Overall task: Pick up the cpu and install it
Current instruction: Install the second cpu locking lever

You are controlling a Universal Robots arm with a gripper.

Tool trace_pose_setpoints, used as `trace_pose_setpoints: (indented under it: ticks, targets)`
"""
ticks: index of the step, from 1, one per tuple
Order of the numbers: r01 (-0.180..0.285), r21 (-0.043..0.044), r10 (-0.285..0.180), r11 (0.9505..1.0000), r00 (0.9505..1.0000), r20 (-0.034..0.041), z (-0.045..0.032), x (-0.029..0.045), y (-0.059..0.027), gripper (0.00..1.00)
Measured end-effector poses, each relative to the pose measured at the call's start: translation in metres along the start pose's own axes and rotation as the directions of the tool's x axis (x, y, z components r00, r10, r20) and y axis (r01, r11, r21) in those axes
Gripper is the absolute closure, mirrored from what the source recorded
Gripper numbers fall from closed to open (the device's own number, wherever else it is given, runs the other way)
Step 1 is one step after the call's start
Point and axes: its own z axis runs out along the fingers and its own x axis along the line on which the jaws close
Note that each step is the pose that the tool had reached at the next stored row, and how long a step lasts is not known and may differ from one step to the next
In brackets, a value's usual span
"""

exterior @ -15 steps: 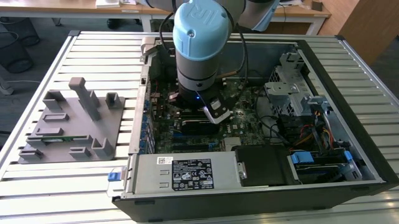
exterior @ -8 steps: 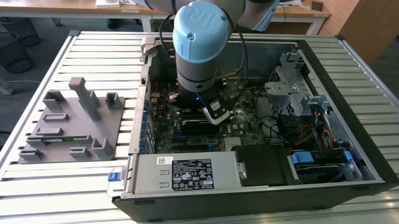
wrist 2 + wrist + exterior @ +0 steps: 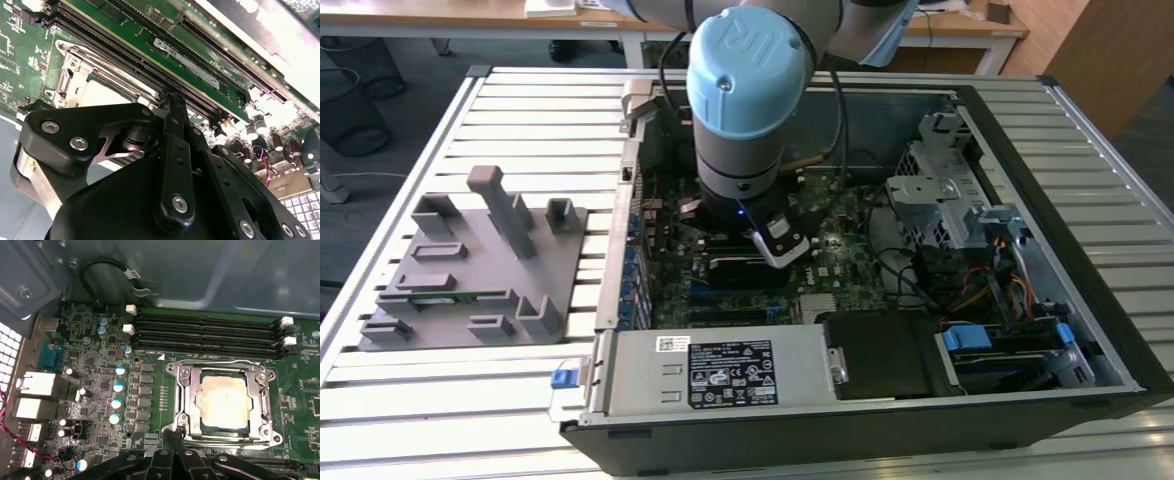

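The cpu, a pale silvery square, lies flat inside the metal socket frame on the green motherboard; in the second wrist view the cpu shows just past the fingers. My gripper hovers at the socket's edge beside the cpu, its thin black fingers pressed together with nothing between them. From the second wrist view the gripper is shut above the memory slots. In the exterior view the gripper hangs low inside the open computer case.
Black memory slots run beside the socket. Capacitors and rear ports crowd one side of the board. A drive cage and cables fill the exterior view's right. A grey fixture holding a green memory stick stands outside the case.
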Motion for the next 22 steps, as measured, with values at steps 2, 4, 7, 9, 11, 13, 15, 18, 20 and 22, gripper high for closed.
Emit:
trace_pose_setpoints:
  ticks: [2,4,7,9,11,13,15,18,20,22]
  targets:
    - [0.000,-0.0001,0.000,1.0000,1.0000,0.0000,0.0000,0.0015,0.0002,0.89]
    - [0.000,0.0002,0.000,1.0000,1.0000,-0.0001,0.0003,0.0019,0.0012,0.89]
    - [0.000,-0.0005,0.000,1.0000,1.0000,0.0002,0.0012,0.0018,0.0034,0.89]
    - [0.000,-0.0001,0.000,1.0000,1.0000,0.0000,0.0014,0.0018,0.0043,0.89]
    - [0.000,-0.0002,0.000,1.0000,1.0000,0.0001,0.0018,0.0018,0.0053,0.89]
    - [0.000,-0.0002,0.000,1.0000,1.0000,0.0001,0.0021,0.0020,0.0060,0.89]
    - [0.000,-0.0003,0.000,1.0000,1.0000,0.0001,0.0026,0.0023,0.0066,0.89]
    - [0.000,-0.0001,0.000,1.0000,1.0000,0.0000,0.0031,0.0030,0.0073,0.89]
    - [0.000,0.0000,0.000,1.0000,1.0000,0.0000,0.0033,0.0036,0.0076,0.89]
    - [0.000,0.0000,0.000,1.0000,1.0000,0.0000,0.0034,0.0042,0.0080,0.89]
